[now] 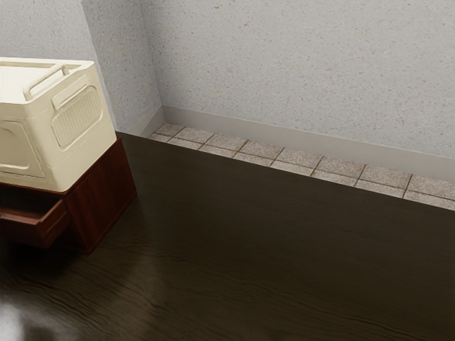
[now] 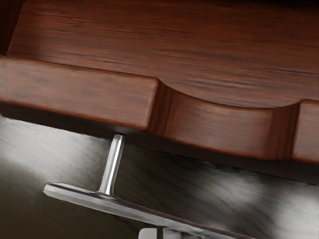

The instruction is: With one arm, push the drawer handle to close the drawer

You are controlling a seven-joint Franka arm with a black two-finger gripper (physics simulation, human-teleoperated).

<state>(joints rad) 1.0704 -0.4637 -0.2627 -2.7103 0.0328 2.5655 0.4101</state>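
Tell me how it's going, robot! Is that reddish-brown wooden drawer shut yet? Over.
Tool by silver metal bar handle, grip unclear. Drawer open. Cream boxy case atop dark-red wooden cabinet, outside drawer's path. Over.

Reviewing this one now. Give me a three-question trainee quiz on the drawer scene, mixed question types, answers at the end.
1. True or false: the drawer is fully shut.
2. Multiple choice: what colour is the box on top of the cabinet?
a) green
b) cream
c) bright blue
3. Fill in the blank: in the wrist view, the metal handle bar is joined to the drawer's front by a slim ______.

Key:
1. False; it stands open.
2. b
3. post
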